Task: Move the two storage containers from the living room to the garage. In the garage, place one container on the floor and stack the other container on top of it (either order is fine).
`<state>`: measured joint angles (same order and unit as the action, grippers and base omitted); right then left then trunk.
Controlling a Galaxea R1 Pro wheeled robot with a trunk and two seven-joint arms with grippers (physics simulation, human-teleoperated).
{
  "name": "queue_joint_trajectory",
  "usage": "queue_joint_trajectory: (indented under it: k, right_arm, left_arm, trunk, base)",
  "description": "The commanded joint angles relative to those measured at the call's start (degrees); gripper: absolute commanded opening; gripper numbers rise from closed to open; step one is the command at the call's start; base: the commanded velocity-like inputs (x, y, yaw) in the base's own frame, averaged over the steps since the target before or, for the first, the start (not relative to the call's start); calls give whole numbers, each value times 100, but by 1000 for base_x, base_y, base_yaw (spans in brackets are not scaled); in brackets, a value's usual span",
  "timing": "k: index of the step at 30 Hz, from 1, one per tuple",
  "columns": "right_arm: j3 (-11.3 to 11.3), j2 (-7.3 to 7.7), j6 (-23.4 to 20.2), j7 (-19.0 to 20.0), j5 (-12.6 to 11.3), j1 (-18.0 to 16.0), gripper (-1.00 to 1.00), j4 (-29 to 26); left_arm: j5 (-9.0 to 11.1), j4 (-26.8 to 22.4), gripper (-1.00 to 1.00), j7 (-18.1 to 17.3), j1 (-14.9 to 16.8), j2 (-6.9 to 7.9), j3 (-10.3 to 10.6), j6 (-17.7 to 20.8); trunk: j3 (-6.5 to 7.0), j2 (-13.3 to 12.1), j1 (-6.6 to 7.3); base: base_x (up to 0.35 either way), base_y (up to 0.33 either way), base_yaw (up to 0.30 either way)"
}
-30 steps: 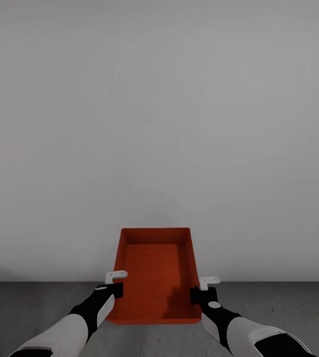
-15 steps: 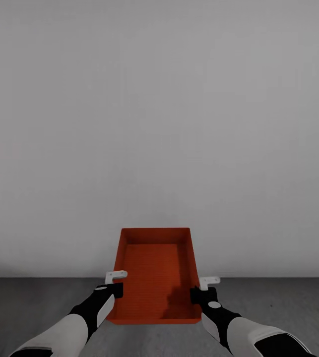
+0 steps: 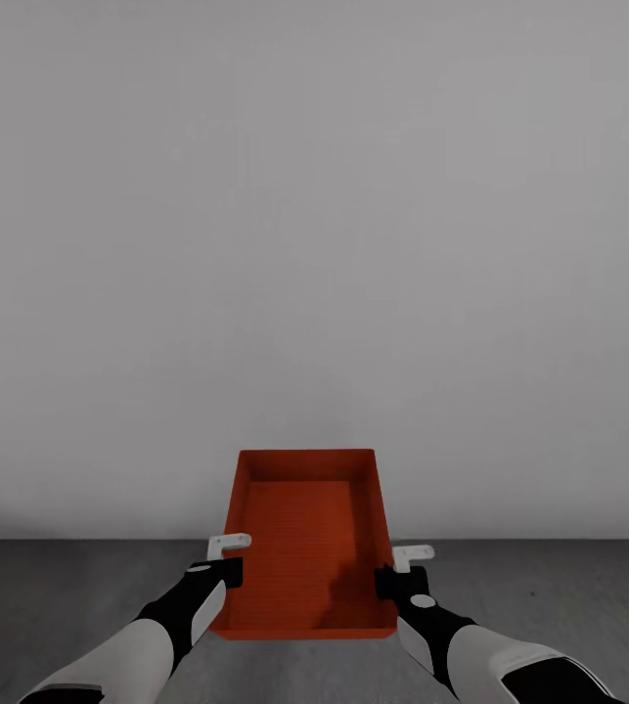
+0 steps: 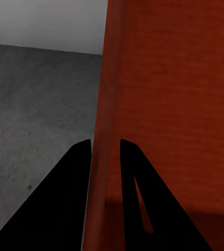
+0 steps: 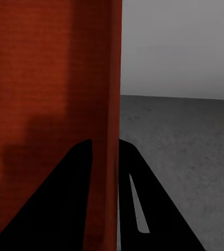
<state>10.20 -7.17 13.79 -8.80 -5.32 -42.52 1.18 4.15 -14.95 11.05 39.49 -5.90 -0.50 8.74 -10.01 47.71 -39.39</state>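
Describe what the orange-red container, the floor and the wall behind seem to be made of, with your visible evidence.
The storage container: probably matte plastic, given its thin walls and finely ribbed surface. The floor: concrete-like, dark grey, speckled and dull. The wall: smooth, plain pale grey, perhaps painted plaster, though the render leaves this open.

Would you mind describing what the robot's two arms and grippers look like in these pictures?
Both forearms are white shells changing to black wrist sections, each with a small white round mark. The left gripper and right gripper have black bodies with small white L-shaped brackets. In the wrist views their fingers are flat, black, tapering blades, with a narrow slot in some. No cables are visible.
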Motion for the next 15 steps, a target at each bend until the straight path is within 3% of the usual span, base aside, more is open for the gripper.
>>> queue_joint_trajectory:
  k: [1, 15]
  right_arm:
    - [-212, -4, 10, 90, 23, -2, -100, 14]
    - [-212, -4, 10, 89, 23, -2, -100, 14]
  left_arm:
    - [-46, -52, -100, 47, 6, 1, -222, -356]
    - [-46, -52, -100, 47, 6, 1, -221, -356]
  trunk:
    - [-18, 8, -1]
    - [-146, 8, -1]
  base:
    - [0, 0, 0]
    - [0, 0, 0]
